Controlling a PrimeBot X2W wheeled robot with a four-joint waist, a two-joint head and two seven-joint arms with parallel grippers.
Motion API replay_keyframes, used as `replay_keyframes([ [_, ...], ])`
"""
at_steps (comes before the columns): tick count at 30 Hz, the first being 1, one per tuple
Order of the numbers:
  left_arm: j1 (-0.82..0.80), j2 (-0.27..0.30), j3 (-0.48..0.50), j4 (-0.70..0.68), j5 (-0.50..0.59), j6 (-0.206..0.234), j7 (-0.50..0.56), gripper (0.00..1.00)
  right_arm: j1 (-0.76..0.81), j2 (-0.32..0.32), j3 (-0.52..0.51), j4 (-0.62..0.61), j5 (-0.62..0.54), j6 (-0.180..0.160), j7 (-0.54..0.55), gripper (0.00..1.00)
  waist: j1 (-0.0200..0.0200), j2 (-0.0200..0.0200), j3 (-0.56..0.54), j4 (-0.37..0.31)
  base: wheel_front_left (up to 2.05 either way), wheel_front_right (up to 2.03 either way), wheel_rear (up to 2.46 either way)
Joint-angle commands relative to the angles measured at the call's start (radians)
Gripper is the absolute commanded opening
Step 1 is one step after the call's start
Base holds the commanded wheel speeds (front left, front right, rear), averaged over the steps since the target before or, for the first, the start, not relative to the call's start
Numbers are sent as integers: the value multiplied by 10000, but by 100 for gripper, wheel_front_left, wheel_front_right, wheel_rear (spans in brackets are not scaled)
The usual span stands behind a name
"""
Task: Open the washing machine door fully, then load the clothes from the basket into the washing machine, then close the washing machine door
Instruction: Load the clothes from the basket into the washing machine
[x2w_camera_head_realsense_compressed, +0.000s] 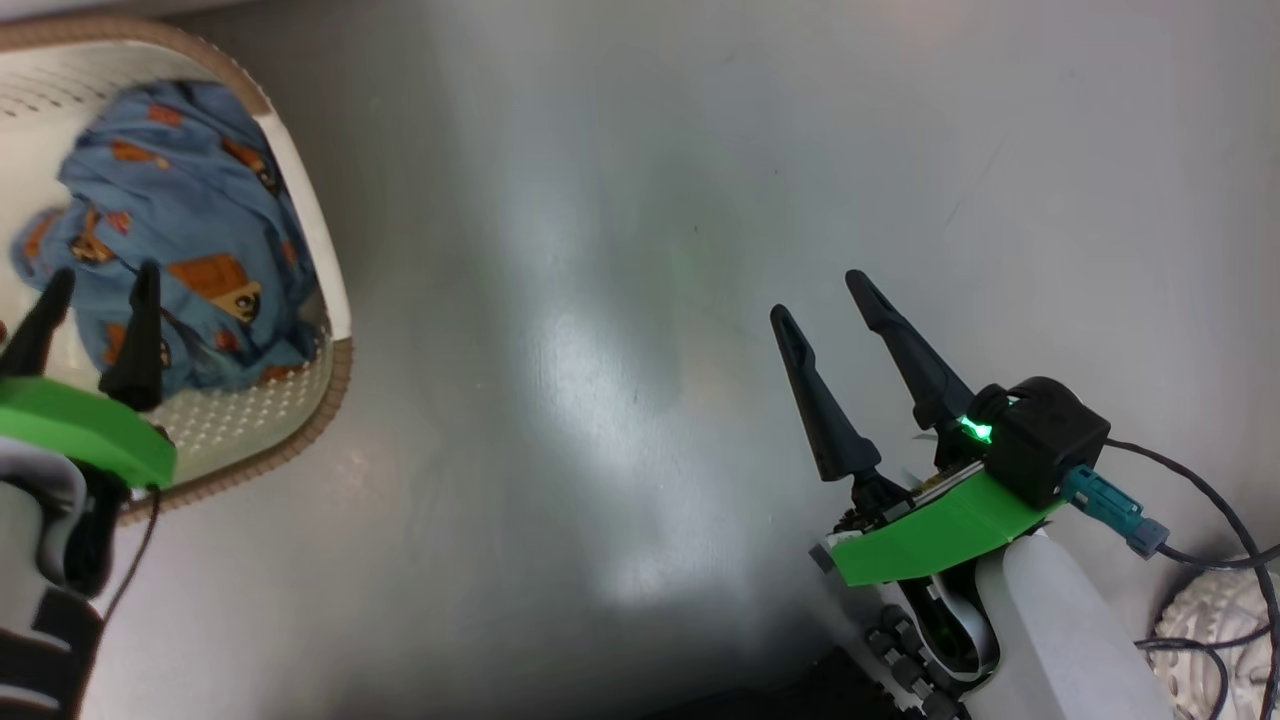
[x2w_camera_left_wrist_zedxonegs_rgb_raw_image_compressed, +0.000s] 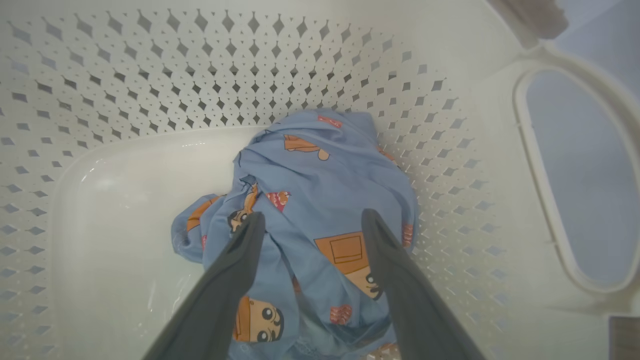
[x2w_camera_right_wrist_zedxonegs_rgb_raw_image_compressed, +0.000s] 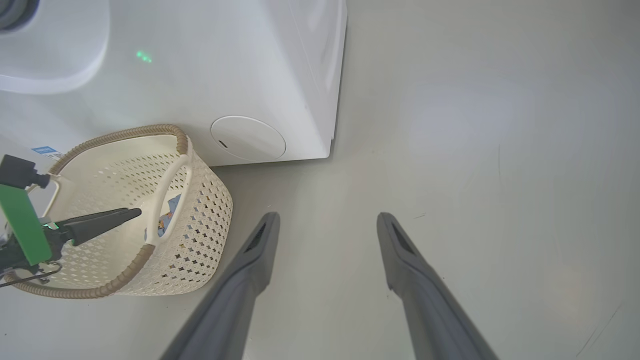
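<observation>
Jaws of the left gripper (x2w_camera_left_wrist_zedxonegs_rgb_raw_image_compressed: 314, 215) stand spread and hold nothing, poised over the clothes (x2w_camera_left_wrist_zedxonegs_rgb_raw_image_compressed: 320, 170); contact with the fabric cannot be confirmed. Clothes, blue with orange-brown cartoon prints, lie bunched in the basket (x2w_camera_left_wrist_zedxonegs_rgb_raw_image_compressed: 150, 75), toward one perforated wall. Basket stands on the floor (x2w_camera_head_realsense_compressed: 650, 300), just beside the washing machine (x2w_camera_right_wrist_zedxonegs_rgb_raw_image_compressed: 225, 65). Right gripper (x2w_camera_head_realsense_compressed: 818, 294), jaws likewise spread and empty, hangs over bare floor, well apart from the basket.
</observation>
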Motion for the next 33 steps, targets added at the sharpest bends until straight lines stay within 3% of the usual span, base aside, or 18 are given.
replay_keyframes([
  [1, -157, 605, -137, 137, -391, -15, -63, 100, 211, 42, 291, -204, 148, 16, -48, 100, -1, -1, 452, -134, 0, 0, 0],
  [8, -1041, 1318, -1321, 1045, -1568, -15, 287, 100, 175, 42, 415, -160, 310, 16, -48, 100, -1, -1, 883, -287, 0, 0, 0],
  [22, -2403, 2080, -2613, 1490, -3417, -15, 1520, 100, 171, 42, 752, -198, 669, 16, -48, 100, -1, -1, 1460, -652, 0, 0, 0],
  [33, -3422, 1833, -3380, 2002, -4218, -15, 2737, 100, 431, 42, 794, -197, 735, 16, -48, 100, -1, -1, 1460, -728, 0, 0, 0],
])
